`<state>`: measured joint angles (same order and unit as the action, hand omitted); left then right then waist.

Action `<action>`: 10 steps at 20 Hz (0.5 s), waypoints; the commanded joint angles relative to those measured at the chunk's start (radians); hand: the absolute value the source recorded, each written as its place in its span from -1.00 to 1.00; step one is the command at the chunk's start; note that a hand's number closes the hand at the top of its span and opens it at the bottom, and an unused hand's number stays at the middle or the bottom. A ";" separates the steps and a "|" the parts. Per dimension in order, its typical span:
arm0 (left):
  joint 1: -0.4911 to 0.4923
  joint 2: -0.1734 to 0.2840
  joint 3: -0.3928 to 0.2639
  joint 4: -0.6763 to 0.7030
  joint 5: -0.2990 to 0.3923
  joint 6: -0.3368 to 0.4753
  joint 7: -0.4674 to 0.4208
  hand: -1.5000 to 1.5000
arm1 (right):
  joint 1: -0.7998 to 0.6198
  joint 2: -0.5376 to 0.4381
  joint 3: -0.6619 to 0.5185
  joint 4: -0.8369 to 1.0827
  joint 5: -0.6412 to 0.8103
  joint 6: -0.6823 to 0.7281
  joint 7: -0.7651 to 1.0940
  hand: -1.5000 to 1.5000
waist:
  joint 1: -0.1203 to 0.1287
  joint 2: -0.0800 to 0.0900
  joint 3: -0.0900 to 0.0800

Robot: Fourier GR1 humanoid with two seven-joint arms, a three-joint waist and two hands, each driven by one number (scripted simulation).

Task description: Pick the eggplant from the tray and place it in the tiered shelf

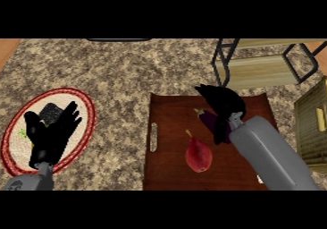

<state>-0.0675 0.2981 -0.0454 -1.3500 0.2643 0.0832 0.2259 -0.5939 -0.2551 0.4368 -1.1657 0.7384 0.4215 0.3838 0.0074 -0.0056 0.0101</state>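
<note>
One eggplant [217, 126] lies on the tray [167, 172], partly under the right hand [222, 102], whose fingers curl over it.

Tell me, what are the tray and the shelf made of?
The tray looks like dark reddish-brown wood with a smooth matte top and a cut-out handle slot. The tiered shelf seems to have pale wooden boards in a thin black frame, probably metal.

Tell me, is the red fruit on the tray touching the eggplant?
Apart. The head view shows bare brown tray between the red fruit and the eggplant, which lies further back, partly under the right hand.
</note>
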 commanded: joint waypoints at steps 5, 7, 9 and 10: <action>0.052 -0.003 0.023 -0.033 -0.010 -0.023 0.056 0.00 | 0.043 0.035 -0.032 0.016 0.062 -0.027 -0.087 -1.00 | -0.003 0.005 -0.010; 0.004 -0.042 0.017 0.036 -0.032 -0.001 0.024 0.00 | 0.004 0.108 -0.021 0.171 0.107 -0.112 -0.115 -1.00 | 0.001 0.008 -0.010; 0.047 -0.019 0.026 -0.010 -0.009 -0.028 0.039 0.00 | 0.009 0.024 0.000 0.151 0.087 -0.001 -0.196 1.00 | 0.001 0.006 -0.010; 0.066 -0.059 -0.011 0.000 -0.040 0.000 -0.005 0.00 | -0.014 0.006 0.078 0.136 0.098 0.114 -0.203 1.00 | 0.006 0.006 -0.011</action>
<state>-0.0532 0.2712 -0.0278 -1.3754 0.2403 0.0803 0.2330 -0.5895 -0.2224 0.4339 -1.0458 0.8128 0.4021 0.2290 0.0086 -0.0074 0.0053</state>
